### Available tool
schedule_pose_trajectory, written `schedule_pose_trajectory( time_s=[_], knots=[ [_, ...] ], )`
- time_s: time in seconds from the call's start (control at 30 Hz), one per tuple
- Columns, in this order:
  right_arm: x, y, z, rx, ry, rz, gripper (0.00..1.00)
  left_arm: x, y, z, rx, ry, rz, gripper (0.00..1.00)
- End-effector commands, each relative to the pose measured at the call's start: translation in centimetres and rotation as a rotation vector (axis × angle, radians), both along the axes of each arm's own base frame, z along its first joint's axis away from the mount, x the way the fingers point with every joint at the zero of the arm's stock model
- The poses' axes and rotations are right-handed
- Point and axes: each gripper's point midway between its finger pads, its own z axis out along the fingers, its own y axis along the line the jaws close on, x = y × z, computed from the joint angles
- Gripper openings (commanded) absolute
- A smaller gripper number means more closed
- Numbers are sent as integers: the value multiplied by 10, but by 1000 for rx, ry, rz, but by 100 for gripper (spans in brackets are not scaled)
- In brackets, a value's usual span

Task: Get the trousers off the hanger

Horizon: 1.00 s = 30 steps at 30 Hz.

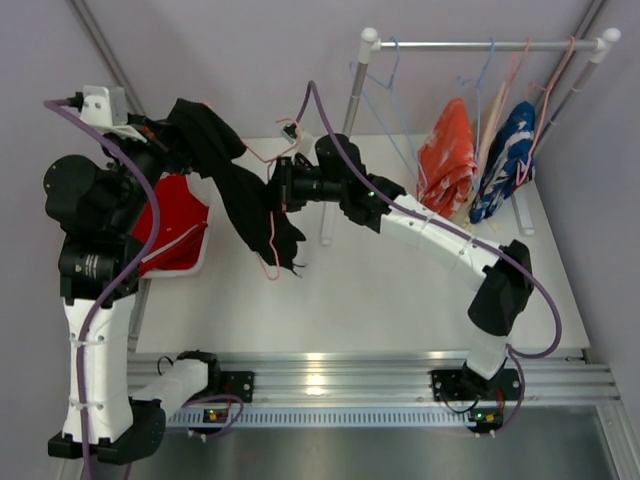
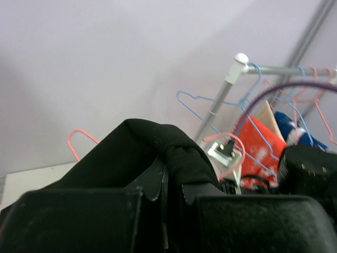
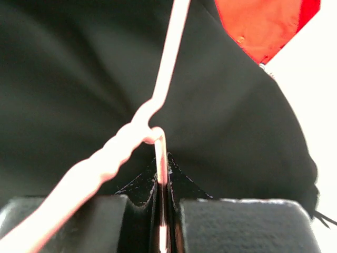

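While the left gripper (image 1: 163,135) is clamped on a bunched fold of the black trousers (image 1: 235,190), the right gripper (image 1: 284,185) is pressed together on the wire of the pink hanger (image 3: 168,63), jaws touching it on both sides. Both grips sit left of the rack (image 1: 480,44), well apart from it. In the top view the black trousers' long axis runs diagonally: the held end is up at the left gripper, far left of the rack, and the free end points down and right toward the near table (image 1: 400,290) edge, with thin strands dangling there. The hanger wire crosses the black fabric. The red trousers (image 1: 175,225) lie crumpled farther left of the rack, under the left arm. On the rack hang an orange-and-white garment (image 1: 448,160) and a blue-and-white garment (image 1: 505,165).
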Motion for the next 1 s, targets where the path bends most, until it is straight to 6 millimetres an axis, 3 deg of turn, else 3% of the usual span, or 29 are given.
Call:
schedule_pose_trajectory(
  time_s=[0.0, 0.17, 0.37, 0.4, 0.43, 0.53, 0.8, 0.97],
  knots=[
    [5, 3, -45, -110, -49, 9, 0, -37, 37, 108, -128, -354, 176, 0],
    [5, 1, -71, -169, -39, 17, 0, -28, 75, 125, -146, -405, 395, 0],
    [18, -7, -98, -244, -72, 2, 0, -40, 93, 165, -139, -507, 496, 0],
    [21, -8, -102, -254, -73, 1, 0, -34, 95, 167, -138, -505, 512, 0],
    [23, -8, -104, -261, -75, -1, 0, -44, 97, 179, -145, -535, 519, 0],
    [32, -9, -112, -282, -71, -12, 0, -48, 99, 191, -145, -567, 532, 0],
    [48, 0, -140, -331, -42, -30, 0, -66, 115, 213, -110, -665, 641, 0],
    [61, -9, -161, -381, -40, -57, 0, -60, 134, 209, -28, -676, 797, 0]
  ],
)
